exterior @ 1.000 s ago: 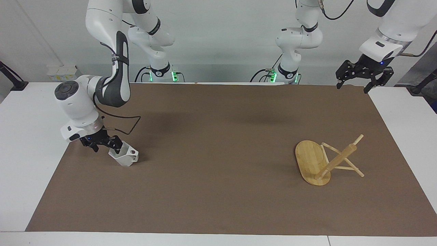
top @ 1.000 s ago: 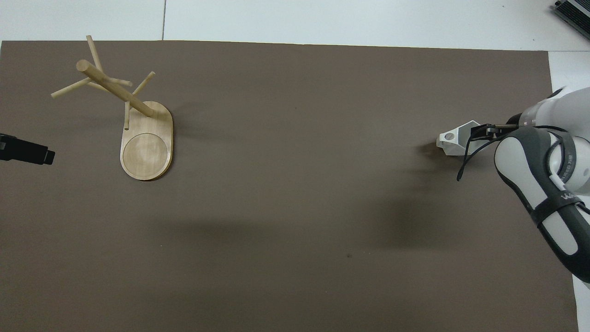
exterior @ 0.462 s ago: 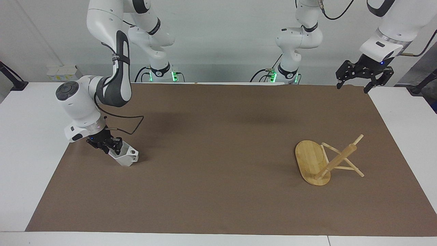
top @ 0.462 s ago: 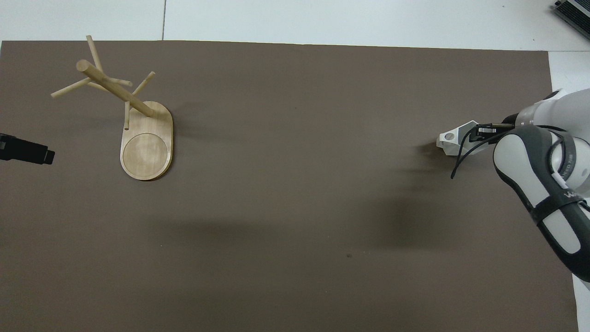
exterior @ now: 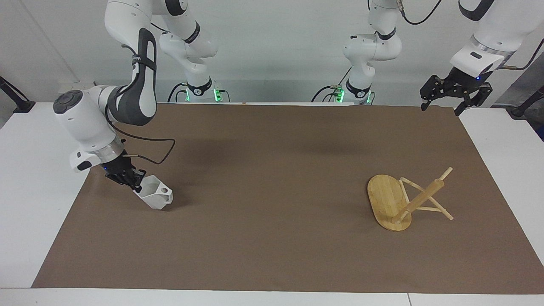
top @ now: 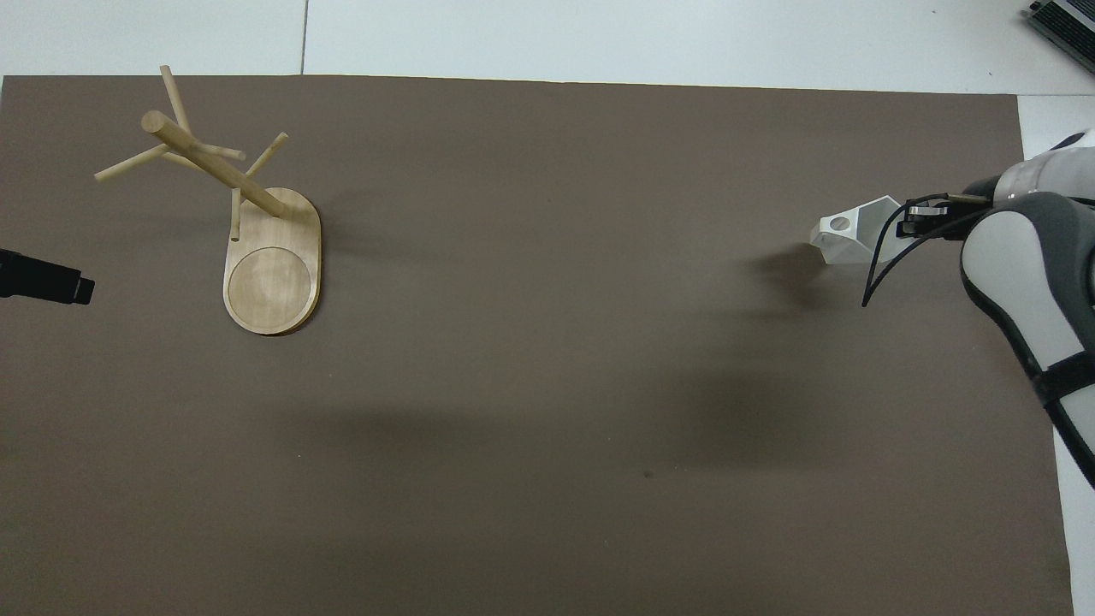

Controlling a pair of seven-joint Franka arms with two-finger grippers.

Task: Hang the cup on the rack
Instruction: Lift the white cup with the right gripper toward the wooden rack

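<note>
Right hand [exterior: 135, 182] is low over the right arm's end of the brown mat [exterior: 272, 187], closed on the rim of the cup [exterior: 155, 196]. The arm comes down steeply from its base and the wrist angles in toward the cup from the mat's edge.

Cup: white, faceted, tilted with its mouth turned up toward the hand. Its handle, with the round hole, points toward the middle of the tabletop [exterior: 38, 221]. In the facing view a thin shadow lies under the cup; whether its lower edge touches the mat cannot be told. In the overhead view the cup [top: 855, 233] shows just in front of the dark fingers [top: 917, 221], with its shadow cast on the mat beside it.

Rack [exterior: 408, 199] stands on the mat toward the left arm's end, well apart from the cup. The oval bamboo base lies flat, the post rises from the end of the base farther from the robots, and thin pegs branch off the post. In the overhead view the rack [top: 272, 261] shows a round recess in the base's nearer end. No peg carries anything.

Left hand [exterior: 455, 92] waits raised over the mat's corner nearest its own base, fingers spread wide and holding nothing. In the overhead view only its dark tip [top: 43, 281] enters at the edge.
</note>
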